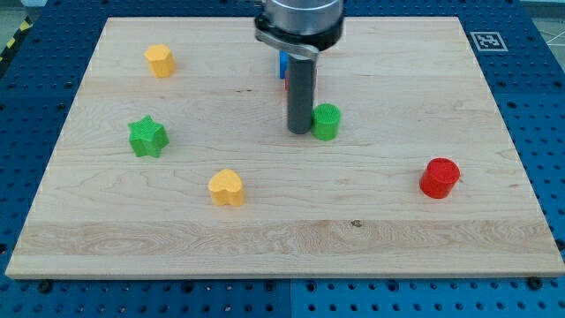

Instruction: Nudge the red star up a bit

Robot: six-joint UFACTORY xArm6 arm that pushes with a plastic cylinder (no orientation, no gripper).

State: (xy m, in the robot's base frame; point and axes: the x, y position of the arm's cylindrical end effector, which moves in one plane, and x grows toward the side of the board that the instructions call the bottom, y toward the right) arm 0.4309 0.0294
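My tip (299,131) rests on the wooden board (265,238), near the middle of its upper half. A red block (288,83) shows only as thin slivers behind the rod, just above the tip; its shape cannot be made out. A blue block (283,63) peeks out above it, also mostly hidden by the rod. A green cylinder (326,121) stands right beside the tip on the view's right, touching or nearly touching the rod.
A yellow block (160,60) sits at the upper left. A green star (147,136) is at the left. A yellow heart (226,187) lies below centre-left. A red cylinder (440,177) stands at the right.
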